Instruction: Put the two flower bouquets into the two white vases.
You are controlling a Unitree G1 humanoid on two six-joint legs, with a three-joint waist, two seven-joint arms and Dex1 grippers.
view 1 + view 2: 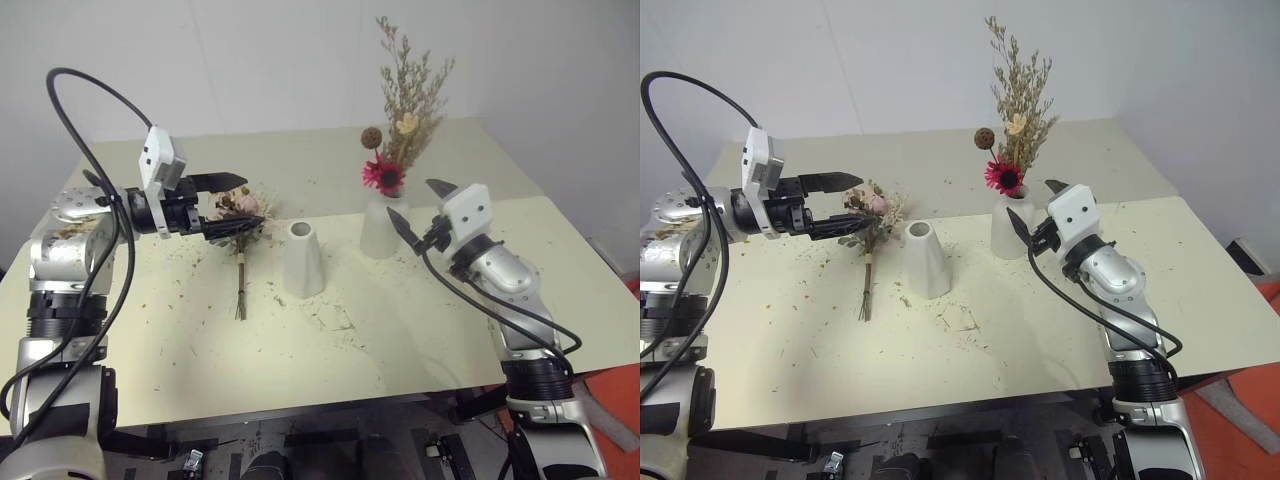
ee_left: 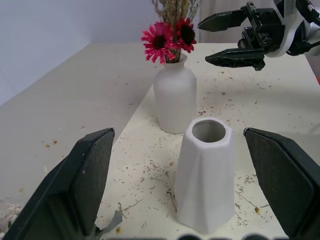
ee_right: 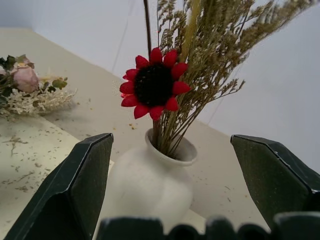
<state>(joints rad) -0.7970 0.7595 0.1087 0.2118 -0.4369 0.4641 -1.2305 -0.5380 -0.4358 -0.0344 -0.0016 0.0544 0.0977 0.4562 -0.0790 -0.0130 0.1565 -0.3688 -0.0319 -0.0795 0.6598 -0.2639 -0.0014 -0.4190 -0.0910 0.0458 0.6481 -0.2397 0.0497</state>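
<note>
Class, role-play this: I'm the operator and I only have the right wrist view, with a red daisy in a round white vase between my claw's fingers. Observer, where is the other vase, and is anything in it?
Observer: The slim cone vase stands to the robot's left of your round vase, and its mouth is open and unfilled.
Operator: I see pink roses at the edge of my view. Held?
Observer: No. The rose bouquet lies flat on the table, stems toward the robot.
Operator: Where is the left claw?
Observer: The left claw is open, well higher than the rose heads, pointing toward the cone vase.
</note>
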